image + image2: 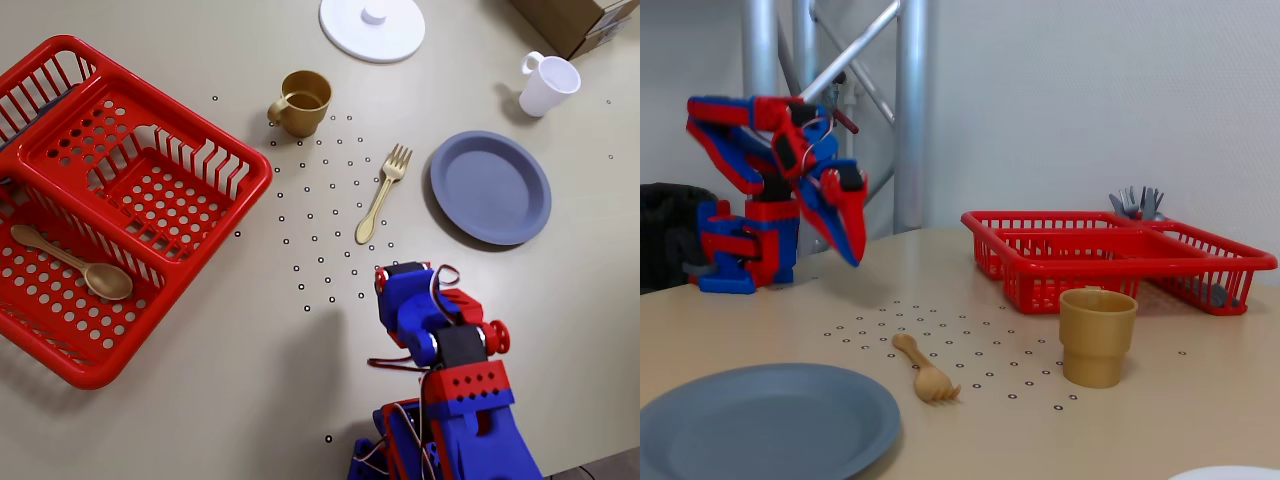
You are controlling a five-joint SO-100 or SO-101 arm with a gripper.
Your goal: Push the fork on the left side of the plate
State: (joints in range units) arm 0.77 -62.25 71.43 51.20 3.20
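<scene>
Slate-blue round matte plate [760, 420] sits nearest in the fixed view, just beside the small gold-tan plastic fork [924, 371], which lies flat on the beige table [1200, 400] among printed dots, apart from the plate's rim; the overhead view shows the fork [382, 193] left of the plate [490, 187]. Gold plastic cup [1097, 336] stands right of the fork. Farther back, the red-and-blue gripper [853, 255] hangs above the table, fingers seemingly closed on nothing. Beyond stands a red perforated plastic basket [1120, 255].
</scene>
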